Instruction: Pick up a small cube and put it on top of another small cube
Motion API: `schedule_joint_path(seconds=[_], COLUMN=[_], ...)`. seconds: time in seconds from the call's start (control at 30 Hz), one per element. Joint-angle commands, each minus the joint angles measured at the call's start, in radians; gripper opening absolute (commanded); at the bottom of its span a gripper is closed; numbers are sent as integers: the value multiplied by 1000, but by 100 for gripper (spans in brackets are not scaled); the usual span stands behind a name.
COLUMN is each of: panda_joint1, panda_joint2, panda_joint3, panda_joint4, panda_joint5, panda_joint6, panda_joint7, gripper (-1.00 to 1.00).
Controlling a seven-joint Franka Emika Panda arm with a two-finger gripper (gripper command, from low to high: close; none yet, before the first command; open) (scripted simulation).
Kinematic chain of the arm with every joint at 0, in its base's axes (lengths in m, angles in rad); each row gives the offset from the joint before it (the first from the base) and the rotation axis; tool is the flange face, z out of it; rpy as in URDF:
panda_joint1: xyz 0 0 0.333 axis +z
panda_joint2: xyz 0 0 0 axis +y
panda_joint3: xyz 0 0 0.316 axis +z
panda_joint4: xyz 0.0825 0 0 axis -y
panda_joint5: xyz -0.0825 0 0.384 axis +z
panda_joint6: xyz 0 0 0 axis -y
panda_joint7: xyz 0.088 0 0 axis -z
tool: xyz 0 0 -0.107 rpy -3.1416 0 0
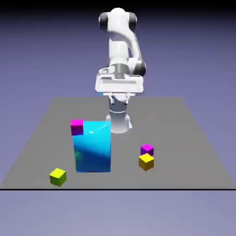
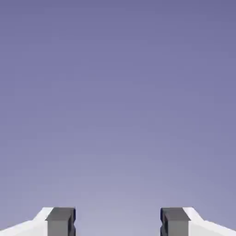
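Purple-magenta and plain-faced, the small cube [image 1: 147, 149] stands just behind the orange-yellow small cube [image 1: 146, 162], the two close together on the table at about four o'clock from the middle of the flat grey table [image 1: 193, 138] in the exterior view. At roughly nine o'clock from that pair stands a tall cyan-blue block [image 1: 92, 147] with a glossy face, and a pinker magenta cube [image 1: 77, 126] shows at its upper left corner, close against it; whether it rests on the block or behind it cannot be told. A yellow-green small cube [image 1: 58, 176] lies alone near the table's front edge, at about seven o'clock from the tall block and well apart from the pair. The white robot arm [image 1: 120, 50] rises at twelve o'clock, folded high above the table, with its hand far from every cube. In the hand view the gripper [image 2: 118, 221] has its two grey fingertips [image 2: 60, 221] spread wide apart with nothing between them, only the plain blue-violet backdrop [image 2: 118, 92] filling the frame, so the jaws stand open and empty.
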Motion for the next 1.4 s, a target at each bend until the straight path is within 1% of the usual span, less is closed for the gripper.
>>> schedule_joint_path(seconds=[0.0,1.37], panda_joint1=[-31,-1314], panda_joint2=[-3,-109], panda_joint3=[36,1522], panda_joint4=[14,586], panda_joint5=[1,23], panda_joint6=[-20,-839], panda_joint7=[-43,-1807], gripper=[0,0])
